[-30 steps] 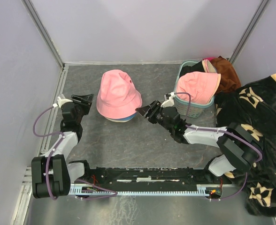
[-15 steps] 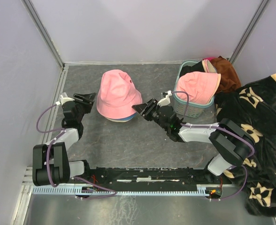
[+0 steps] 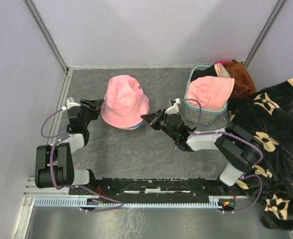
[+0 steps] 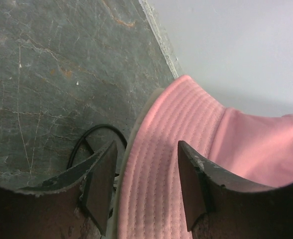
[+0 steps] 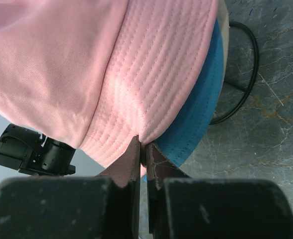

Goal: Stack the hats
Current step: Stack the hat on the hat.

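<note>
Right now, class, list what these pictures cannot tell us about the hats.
1. Hats under the top pink hat: top view, it covers them; right wrist view shows only a blue brim and a pale one.
2. Inside the teal basket: top view, a second pink hat covers it.

**Robot-laboratory test cell, seen from above.** Plain pale-lilac panels (image 3: 151, 30) close 3 sides and are joined at the corners by bare metal posts (image 3: 46, 35). A table (image 3: 136, 147) with a dark, stone-patterned surface fills the booth between them. At its near edge a black mounting rail (image 3: 161, 185) carries 2 small manipulators, the left arm (image 3: 69, 144) and the right arm (image 3: 211, 140). Each trails exposed purple cable (image 3: 43, 129). A white toothed strip (image 3: 151, 202) runs alongside the rail. Household items lie here as loose props: a pink hat (image 3: 124, 99), a teal basket (image 3: 206, 116) and a black patterned blanket (image 3: 276, 134).
</note>
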Robot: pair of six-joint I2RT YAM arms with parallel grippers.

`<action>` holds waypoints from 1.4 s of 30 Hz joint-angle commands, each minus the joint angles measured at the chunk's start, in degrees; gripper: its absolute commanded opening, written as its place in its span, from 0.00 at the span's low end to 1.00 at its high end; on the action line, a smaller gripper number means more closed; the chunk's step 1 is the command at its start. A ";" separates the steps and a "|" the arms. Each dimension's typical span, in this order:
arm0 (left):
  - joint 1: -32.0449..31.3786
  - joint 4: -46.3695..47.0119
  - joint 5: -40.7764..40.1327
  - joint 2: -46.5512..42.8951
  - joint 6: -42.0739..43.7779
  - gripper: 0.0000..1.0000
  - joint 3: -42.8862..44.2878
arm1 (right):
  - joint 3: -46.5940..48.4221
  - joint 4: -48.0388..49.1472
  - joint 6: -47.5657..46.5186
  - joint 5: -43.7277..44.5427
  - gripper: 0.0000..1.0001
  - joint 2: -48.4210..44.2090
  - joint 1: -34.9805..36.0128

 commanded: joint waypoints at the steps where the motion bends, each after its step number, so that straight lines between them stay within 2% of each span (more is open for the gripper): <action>1: 0.26 6.11 1.40 1.84 -1.63 0.59 1.36 | -0.43 2.40 -0.01 0.36 0.08 2.00 0.16; 8: 0.09 13.73 2.08 4.90 -4.44 0.56 -0.05 | -0.05 2.31 -0.10 0.50 0.09 3.63 0.16; 11: -0.02 17.13 2.26 6.33 -5.44 0.46 -0.74 | -0.04 2.16 -0.11 0.68 0.09 3.88 0.13; 17: -0.33 21.84 2.39 8.71 -6.83 0.12 -2.15 | 0.06 2.10 0.05 0.73 0.10 3.62 0.09; 20: -0.62 22.17 1.84 9.03 -6.92 0.03 -2.77 | -0.01 1.85 0.05 0.87 0.11 3.30 0.13; 25: -0.89 20.70 0.32 8.65 -6.29 0.03 -3.59 | -0.55 1.72 0.35 1.30 0.11 3.21 -0.06; 34: -1.58 7.54 -5.03 4.64 -2.21 0.03 -3.62 | -1.19 1.56 1.84 1.52 0.11 5.37 -0.62; 42: -1.84 1.52 -7.03 4.56 -0.67 0.03 -3.10 | -1.20 1.30 2.16 2.19 0.10 7.77 -0.88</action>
